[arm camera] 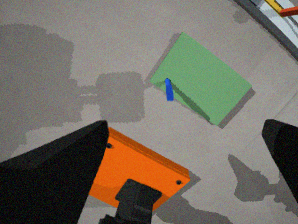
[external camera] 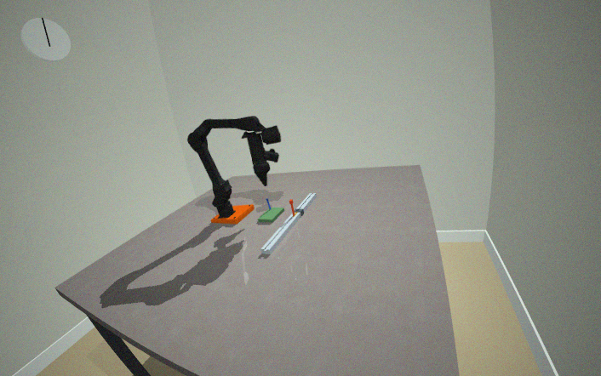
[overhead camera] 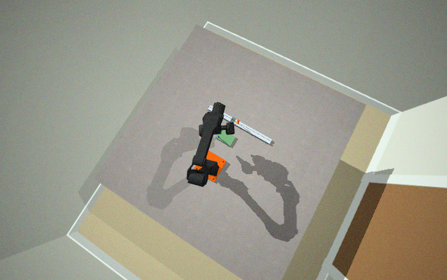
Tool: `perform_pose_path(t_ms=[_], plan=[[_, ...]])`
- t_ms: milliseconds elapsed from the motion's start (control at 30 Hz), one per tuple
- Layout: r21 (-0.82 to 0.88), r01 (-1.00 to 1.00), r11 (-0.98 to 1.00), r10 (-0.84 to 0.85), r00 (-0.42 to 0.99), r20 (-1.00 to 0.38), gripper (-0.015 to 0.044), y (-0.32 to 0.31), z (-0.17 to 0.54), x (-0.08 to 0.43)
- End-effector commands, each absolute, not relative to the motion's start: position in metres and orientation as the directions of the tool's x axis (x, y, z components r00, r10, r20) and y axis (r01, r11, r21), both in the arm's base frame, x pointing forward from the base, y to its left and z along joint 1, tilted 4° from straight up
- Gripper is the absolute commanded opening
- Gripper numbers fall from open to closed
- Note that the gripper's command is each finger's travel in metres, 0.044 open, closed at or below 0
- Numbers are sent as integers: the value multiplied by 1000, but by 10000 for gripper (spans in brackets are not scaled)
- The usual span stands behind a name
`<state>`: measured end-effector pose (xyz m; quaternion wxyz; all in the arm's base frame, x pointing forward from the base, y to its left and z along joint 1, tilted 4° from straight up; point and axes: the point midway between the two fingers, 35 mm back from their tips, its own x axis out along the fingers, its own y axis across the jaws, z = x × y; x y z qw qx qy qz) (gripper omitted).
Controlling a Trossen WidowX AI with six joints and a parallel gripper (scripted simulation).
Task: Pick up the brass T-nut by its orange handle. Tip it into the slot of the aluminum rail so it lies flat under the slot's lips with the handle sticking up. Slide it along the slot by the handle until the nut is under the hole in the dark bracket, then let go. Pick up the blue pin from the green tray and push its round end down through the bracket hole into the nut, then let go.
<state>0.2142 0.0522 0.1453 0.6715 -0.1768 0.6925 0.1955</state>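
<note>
Standing on the left of the exterior view, the black arm (overhead camera: 206, 138) (external camera: 230, 122) (arm camera: 137, 195) is rising from its orange base plate (overhead camera: 220, 161) (external camera: 248, 208) (arm camera: 145, 162), which is lying flat on the desk (overhead camera: 263, 82) (external camera: 354, 274) (arm camera: 50, 15) near the green tray. The arm is bending over at the top, and its end effector (external camera: 265, 184) (arm camera: 185, 127) is hanging above desk level near the same tray, pointing steeply downward. Its fingers are standing spread wide, practically at full opening, and are holding nothing.

Next along, the green tray (overhead camera: 228, 139) (external camera: 271, 215) (arm camera: 210, 85) is resting on the desk between the base plate and the rail. The blue pin (overhead camera: 218, 137) (external camera: 268, 204) (arm camera: 169, 91) is standing in the tray, leaning slightly, with its upper part exposed.

Beyond the tray, on the side away from the base plate, the aluminum rail (overhead camera: 257, 132) (external camera: 281, 236) (arm camera: 287, 27) is lying lengthwise, apart from the tray. The brass T-nut (overhead camera: 235, 122) (external camera: 294, 213) (arm camera: 273, 5) is sitting in the rail's slot across from the tray, its orange handle (overhead camera: 238, 121) (external camera: 291, 207) (arm camera: 290, 12) projecting upward at a slight tilt. The dark bracket (overhead camera: 233, 119) (external camera: 300, 212) is straddling the rail, also across from the tray, with visible brass showing just beside it; alignment beneath the hole is not discernible.
</note>
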Motion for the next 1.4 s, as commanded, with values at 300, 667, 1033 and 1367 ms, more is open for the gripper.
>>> perform_pose_path(t_ms=[300,667,1033,1367], plan=[[39,-474,879,19,-47,-999,440,58,104,205],[39,-474,879,19,-47,-999,440,56,77,203],[39,-474,879,19,-47,-999,440,56,59,203],[39,-474,879,19,-47,-999,440,56,42,202]])
